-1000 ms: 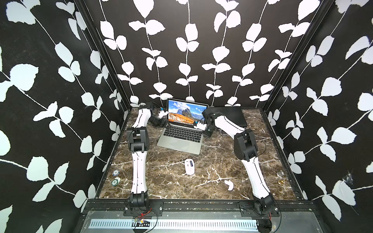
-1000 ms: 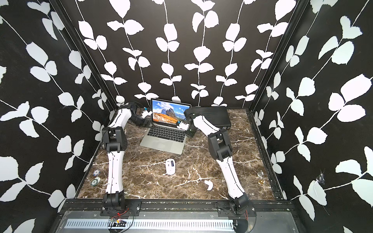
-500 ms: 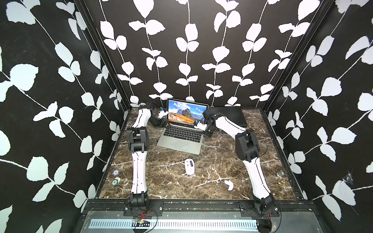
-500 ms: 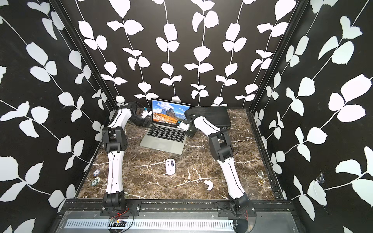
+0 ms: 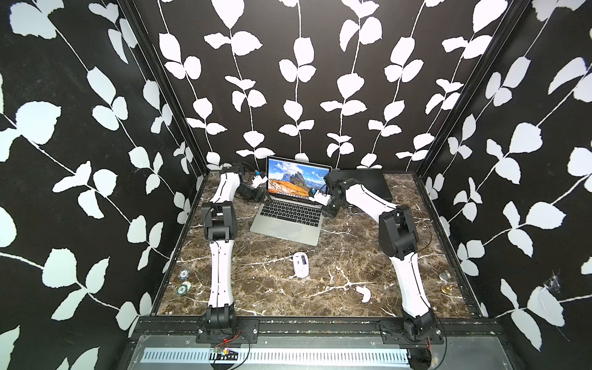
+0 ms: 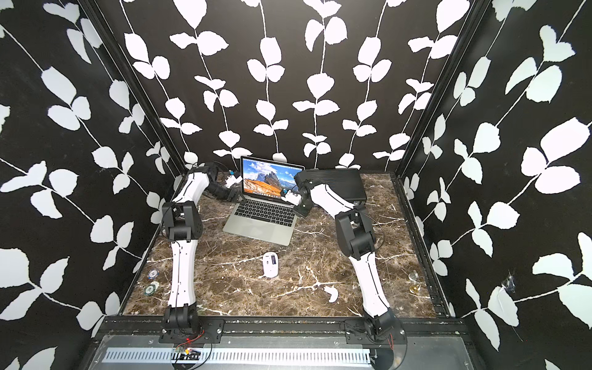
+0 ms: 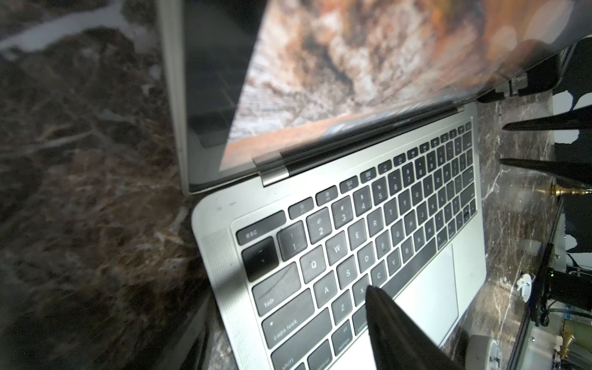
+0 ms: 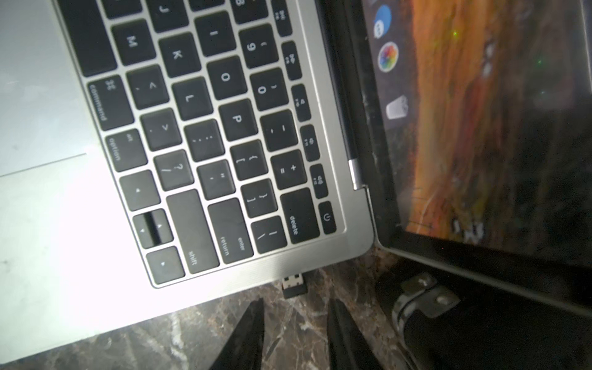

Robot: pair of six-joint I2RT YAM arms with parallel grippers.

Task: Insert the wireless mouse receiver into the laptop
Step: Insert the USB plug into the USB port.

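Sticking out from the slim silver laptop's [image 8: 48,208] edge, the tiny black receiver [image 8: 293,284] is sitting free. The right gripper [image 8: 294,330] is hanging partly open just beside it, and the left gripper [image 5: 262,194] is gaping wide, holding nothing.

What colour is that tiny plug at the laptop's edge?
The plug is black with a silvery metal end; clearest in the right wrist view.

One slim silver laptop [image 5: 285,229], one white oval mouse [image 5: 301,264], one tiny black receiver [image 8: 293,285], one flat black case [image 5: 368,179], one white curved cover [image 5: 364,293], two round chips [image 5: 183,274] [image 5: 181,289], two small metal objects [image 5: 444,275] [image 5: 447,289], two white robot arms [image 5: 218,269] [image 5: 410,278].
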